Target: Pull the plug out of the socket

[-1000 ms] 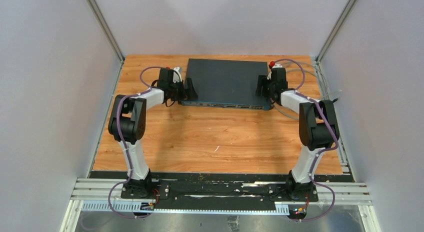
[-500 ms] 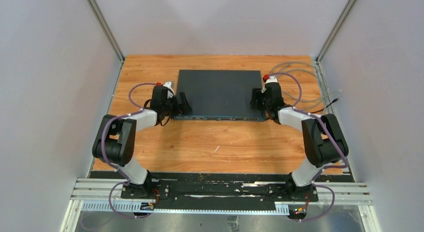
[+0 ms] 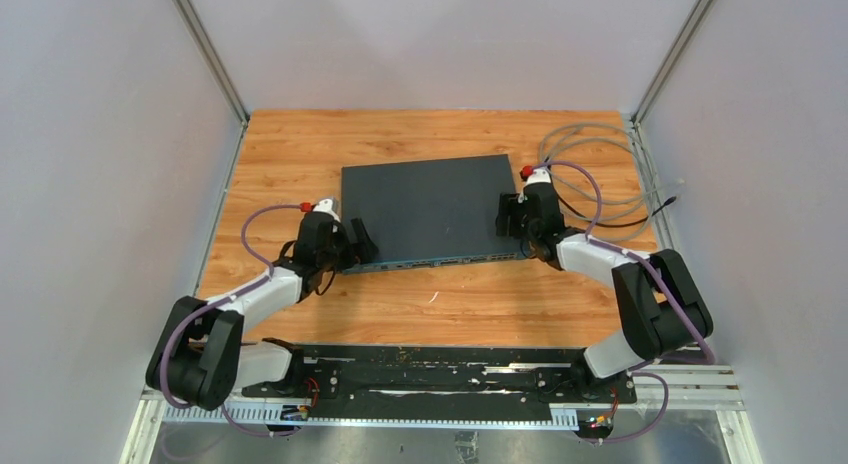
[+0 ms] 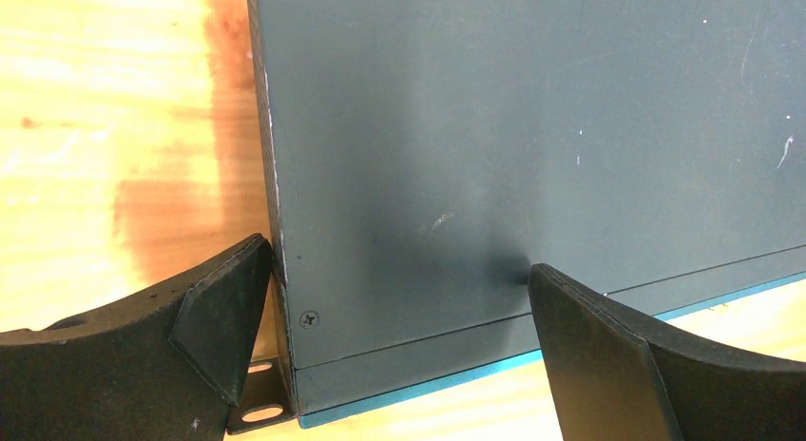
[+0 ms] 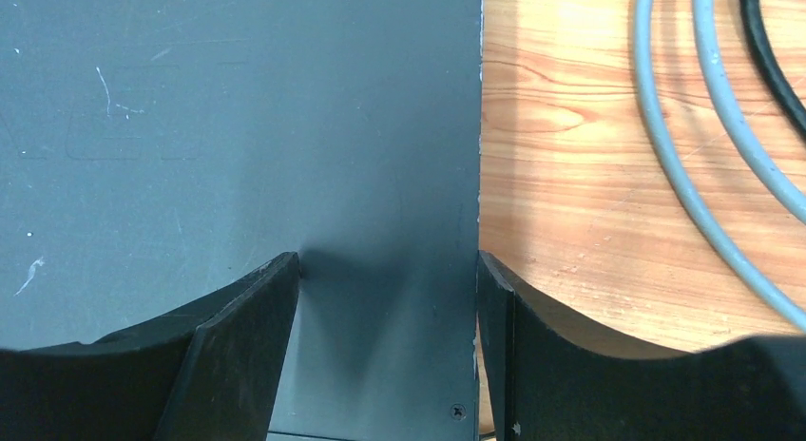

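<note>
Nearest, the left gripper, spread and clasping nothing, and right gripper, partly closed on the right edge, stand astride the front corners of the switch, a rigid, heavy-looking box. Beyond, springy grey cables coil far right. Their plug is unseen, probably at the rear, and is best pinched by its hard body.

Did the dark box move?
Yes. The box slid away from the table's back edge, toward the rail, and turned a little.

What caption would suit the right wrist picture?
Right end effector straddling the edge of the box, grey cables alongside.
</note>
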Motion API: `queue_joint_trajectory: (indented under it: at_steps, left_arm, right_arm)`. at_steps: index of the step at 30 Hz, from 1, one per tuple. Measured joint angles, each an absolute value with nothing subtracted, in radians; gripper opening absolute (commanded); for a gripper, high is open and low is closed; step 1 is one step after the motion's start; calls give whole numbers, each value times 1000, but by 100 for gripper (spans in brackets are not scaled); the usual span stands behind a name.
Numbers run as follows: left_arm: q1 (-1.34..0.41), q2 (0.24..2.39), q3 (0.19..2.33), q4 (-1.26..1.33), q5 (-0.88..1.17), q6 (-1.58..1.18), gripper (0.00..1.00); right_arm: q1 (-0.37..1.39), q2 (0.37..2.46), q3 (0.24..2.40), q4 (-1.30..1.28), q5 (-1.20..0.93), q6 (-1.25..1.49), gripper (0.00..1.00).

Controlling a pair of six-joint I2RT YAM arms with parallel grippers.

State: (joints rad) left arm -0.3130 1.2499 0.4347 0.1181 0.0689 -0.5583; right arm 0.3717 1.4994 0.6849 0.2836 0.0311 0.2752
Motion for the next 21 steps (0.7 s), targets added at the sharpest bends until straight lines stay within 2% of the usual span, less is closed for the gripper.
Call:
queue_joint_trajectory:
  at_steps: [13, 20, 21]
  left_arm:
    - [-332, 978, 331, -92, -11, -628, 100]
    - [-356, 929, 355, -201, -59, -643, 100]
    - [-360, 927, 365, -222, -72, -643, 100]
  right_arm:
    - [454, 1483, 662, 300, 39, 281, 70]
    - [480, 1482, 707, 213, 53, 282, 80]
    - [490, 1481, 719, 185, 60, 284, 85]
